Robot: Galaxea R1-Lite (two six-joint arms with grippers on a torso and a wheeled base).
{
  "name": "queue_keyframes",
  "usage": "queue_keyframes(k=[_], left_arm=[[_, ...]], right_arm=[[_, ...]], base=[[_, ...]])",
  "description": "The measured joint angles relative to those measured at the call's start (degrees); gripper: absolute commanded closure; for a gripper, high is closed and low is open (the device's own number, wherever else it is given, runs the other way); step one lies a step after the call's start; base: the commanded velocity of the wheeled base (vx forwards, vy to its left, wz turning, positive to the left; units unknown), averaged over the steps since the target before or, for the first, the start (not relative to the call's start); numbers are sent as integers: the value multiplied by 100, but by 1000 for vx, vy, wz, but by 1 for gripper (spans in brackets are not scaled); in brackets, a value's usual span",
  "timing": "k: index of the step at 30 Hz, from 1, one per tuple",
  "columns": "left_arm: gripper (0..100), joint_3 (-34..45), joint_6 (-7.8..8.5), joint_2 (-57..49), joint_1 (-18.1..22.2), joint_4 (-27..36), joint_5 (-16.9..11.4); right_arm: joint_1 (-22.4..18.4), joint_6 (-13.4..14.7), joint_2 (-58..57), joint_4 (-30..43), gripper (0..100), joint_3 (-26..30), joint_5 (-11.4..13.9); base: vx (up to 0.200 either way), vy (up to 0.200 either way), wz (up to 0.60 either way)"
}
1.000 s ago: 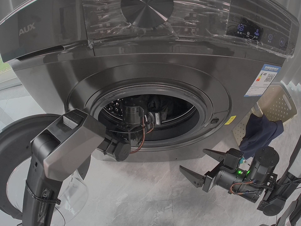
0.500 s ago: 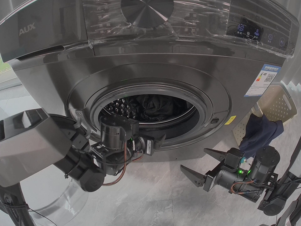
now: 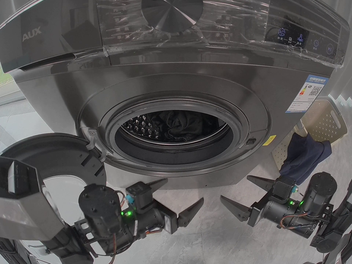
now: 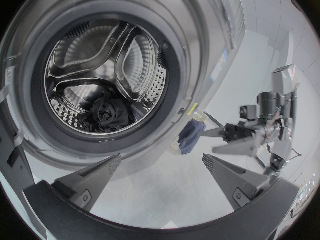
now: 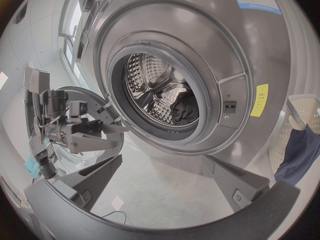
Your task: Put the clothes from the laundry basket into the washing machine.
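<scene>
We're facing the washing machine, its door swung wide to our left and the drum open. Over on the right, the laundry basket stands just beside the machine, and a navy garment is draped over its rim. That one has yet to go in. Inside the drum, a black garment lies bunched at the bottom, so we judge part of the load delivered. Both arms hang low before the machine. Our left gripper is spread wide, holding nothing, and our right gripper, near the basket, is likewise spread and empty. Next, we reckon, comes a grab at that navy piece.
</scene>
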Motion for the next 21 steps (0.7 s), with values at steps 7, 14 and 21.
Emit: queue_keyframes(k=[7,14,21], left_arm=[[0,1047,-95,-601,-245,-246,-33],[0,1621,-49,-1676,-290,-191,172],[0,1819,50,-3035,-249,1009,484]], right_arm=[[-74,-15,-684,82,0,378,-20],[-417,-20,-1588,986,0,566,-38],[-951,-20,-3018,3083,0,590,-107]], base=[[0,0,0],[-200,0,0],[-200,0,0]])
